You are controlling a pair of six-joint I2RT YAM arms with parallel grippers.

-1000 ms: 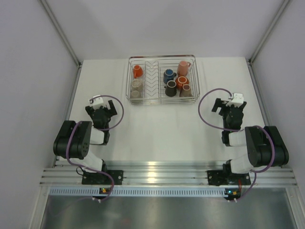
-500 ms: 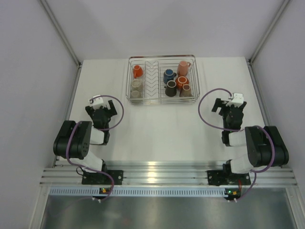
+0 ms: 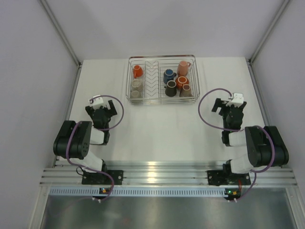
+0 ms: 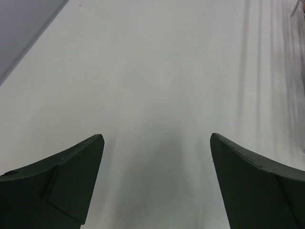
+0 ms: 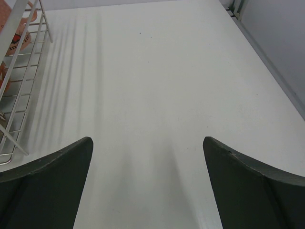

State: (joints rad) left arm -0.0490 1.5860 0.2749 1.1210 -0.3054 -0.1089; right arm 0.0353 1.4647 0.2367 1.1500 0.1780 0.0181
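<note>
Two black grippers, jaws spread wide and empty, sit unmoved since a second ago: your left gripper (image 4: 157, 138) near-left of the silver wire dish rack (image 3: 162, 56) of coloured ceramic cups (image 3: 181, 82), your right gripper (image 5: 147, 140) near-right, so nothing is gripped.

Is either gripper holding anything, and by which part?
Nothing is held: left gripper and right gripper both stand open over the table, clear of the rack.

White matte table (image 3: 157, 129) filling the middle, pale grey walls (image 3: 162, 24) on left, back and right, slim aluminium posts (image 3: 59, 31) at the far corners, ribbed aluminium rail (image 3: 162, 169) along the near edge, brushed metal sheet (image 3: 162, 212) below it, soft even light.
</note>
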